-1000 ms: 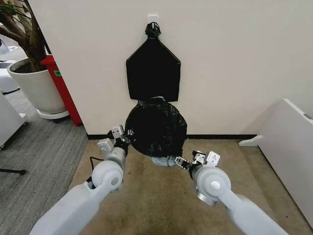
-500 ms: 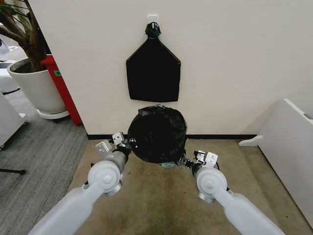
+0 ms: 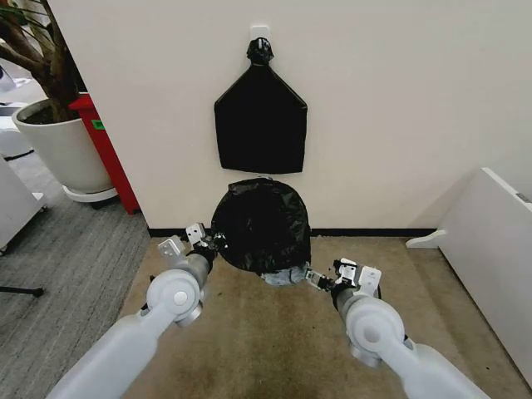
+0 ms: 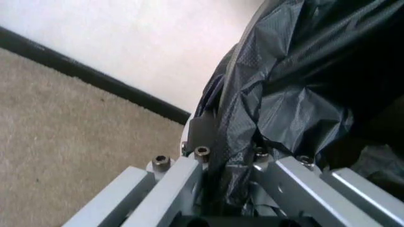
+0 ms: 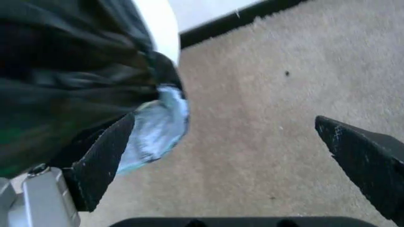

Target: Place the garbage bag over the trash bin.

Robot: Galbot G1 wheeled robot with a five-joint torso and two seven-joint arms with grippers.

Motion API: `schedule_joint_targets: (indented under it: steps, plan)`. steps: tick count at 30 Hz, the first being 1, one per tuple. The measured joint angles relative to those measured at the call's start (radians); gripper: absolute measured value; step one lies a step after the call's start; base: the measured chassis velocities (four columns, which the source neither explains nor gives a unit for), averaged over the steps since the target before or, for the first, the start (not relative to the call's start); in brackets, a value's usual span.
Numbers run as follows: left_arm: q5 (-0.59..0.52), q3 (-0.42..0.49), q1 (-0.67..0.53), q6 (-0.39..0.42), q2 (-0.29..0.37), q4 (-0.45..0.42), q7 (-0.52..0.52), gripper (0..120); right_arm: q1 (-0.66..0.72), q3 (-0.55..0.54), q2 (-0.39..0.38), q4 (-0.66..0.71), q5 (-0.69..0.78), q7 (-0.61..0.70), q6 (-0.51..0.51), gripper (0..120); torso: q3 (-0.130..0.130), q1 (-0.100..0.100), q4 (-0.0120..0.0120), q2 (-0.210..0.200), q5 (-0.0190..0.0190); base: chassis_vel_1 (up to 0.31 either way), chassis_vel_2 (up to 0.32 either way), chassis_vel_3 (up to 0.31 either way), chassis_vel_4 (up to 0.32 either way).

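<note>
The garbage bag [image 3: 262, 224] stands on the carpet [image 3: 274, 332] against the wall, below a flat black bundle [image 3: 260, 120] hanging from a hook; it is spread round and covers the trash bin [image 5: 159, 28], whose white rim shows at the bag's edge; the left gripper [image 3: 208, 238] is at the bag's left edge, fingers clamped on a fold of its plastic [image 4: 277, 94]; the right gripper [image 3: 320, 278] sits at the lower right edge, fingers [image 5: 101, 161] spread wide apart, grasping nothing.

the head view looks forward and down from above at the garbage bag [image 3: 262, 224] by the wall. both wrist views sit close against that bag [image 4: 296, 90] [image 5: 69, 80], facing carpet and baseboard beside it.
</note>
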Motion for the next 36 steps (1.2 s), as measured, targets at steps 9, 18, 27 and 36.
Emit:
schedule_joint_targets:
  steps: [9, 18, 27, 36]
  plan:
    - [0.228, 0.026, -0.004, -0.104, 0.007, 0.123, 0.22, 1, -0.059, 0.126, -0.112, 0.115, -0.073, -0.191, 0.066, 100, 0.0, 0.0, 0.0001, 0.0, 0.0004, 0.0, 0.0, 0.0, 0.0]
    - [0.417, 0.028, -0.012, -0.266, 0.033, 0.258, 0.532, 1, -0.019, 0.46, -0.279, 0.076, 0.322, -0.656, -0.07, 100, 0.0, 0.0, 0.0, 0.0, 0.0002, 0.0, 0.0, 0.0, 0.0]
    - [0.595, 0.031, -0.013, -0.36, 0.06, 0.253, 0.654, 1, 0.178, 0.39, -0.36, -0.103, 0.394, -0.896, -0.273, 100, 0.0, 0.0, 0.0, 0.0, 0.0002, 0.0, 0.0, 0.0, 0.0]
    - [0.7, 0.03, 0.005, -0.396, 0.086, 0.184, 0.671, 1, 0.197, 0.319, -0.315, -0.122, 0.296, -0.924, -0.291, 100, 0.0, 0.0, 0.0, 0.0, -0.0001, 0.0, 0.0, 0.0, 0.0]
